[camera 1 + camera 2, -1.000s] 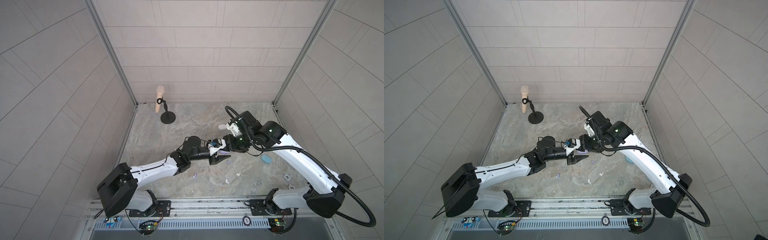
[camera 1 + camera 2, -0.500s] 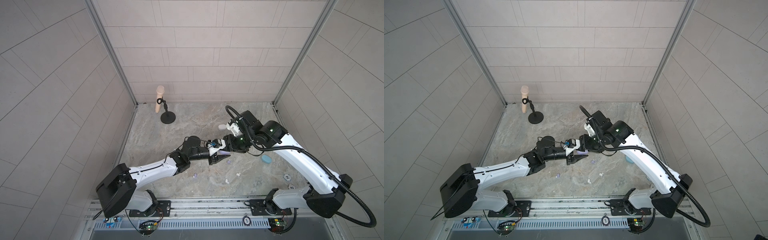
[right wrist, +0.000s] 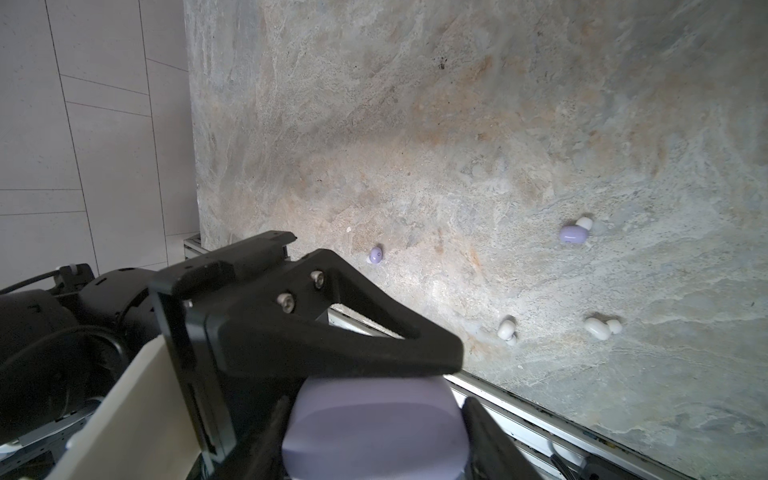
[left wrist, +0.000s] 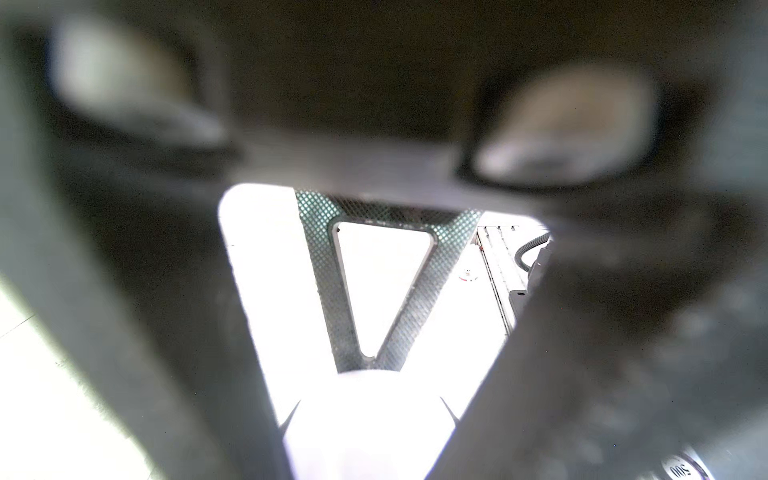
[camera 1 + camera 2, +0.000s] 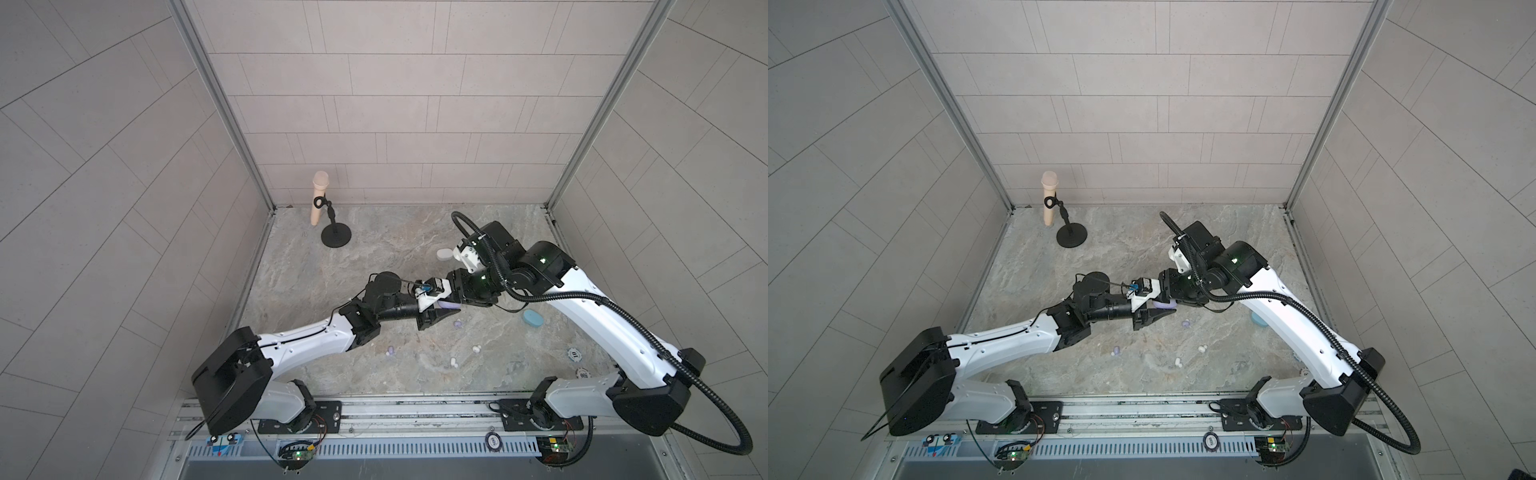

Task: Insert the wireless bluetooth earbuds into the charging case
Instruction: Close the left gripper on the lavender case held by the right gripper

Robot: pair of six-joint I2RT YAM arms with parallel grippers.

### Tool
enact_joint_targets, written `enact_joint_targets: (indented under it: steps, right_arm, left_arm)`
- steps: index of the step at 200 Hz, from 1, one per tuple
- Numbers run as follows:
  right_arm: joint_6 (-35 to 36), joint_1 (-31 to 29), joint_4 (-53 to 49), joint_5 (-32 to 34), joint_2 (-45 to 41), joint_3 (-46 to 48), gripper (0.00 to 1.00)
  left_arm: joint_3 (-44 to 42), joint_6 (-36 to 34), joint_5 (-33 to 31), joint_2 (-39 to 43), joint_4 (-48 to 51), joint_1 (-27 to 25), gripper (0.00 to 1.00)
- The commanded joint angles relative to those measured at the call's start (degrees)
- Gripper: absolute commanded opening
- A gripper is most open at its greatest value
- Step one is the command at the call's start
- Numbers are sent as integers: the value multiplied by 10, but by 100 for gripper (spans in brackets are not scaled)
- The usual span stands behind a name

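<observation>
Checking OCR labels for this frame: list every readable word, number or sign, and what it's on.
"500": on a poker chip, seen upside down in the left wrist view.
Marks on the far chip and the near chip in a top view: too small to read.
Round sticker: too small to read.
No other readable text.

Earbuds [image 5: 390, 352] dot the front, microphone stand [image 5: 336, 235] back-left.
</observation>
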State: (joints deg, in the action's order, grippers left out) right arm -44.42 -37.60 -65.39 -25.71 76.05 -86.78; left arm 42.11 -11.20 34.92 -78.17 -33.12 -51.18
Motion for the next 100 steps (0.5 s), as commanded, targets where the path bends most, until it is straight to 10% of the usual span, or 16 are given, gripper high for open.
enact_joint_targets:
  steps: [1, 100]
  right_arm:
    - [-7, -7, 48, -17, -13, -19, 50]
    - [-9, -6, 48, 3, -34, -18, 75]
  left_arm:
    - [9, 7, 21, 1, 40, -7, 29]
    - [0, 18, 24, 11, 36, -7, 12]
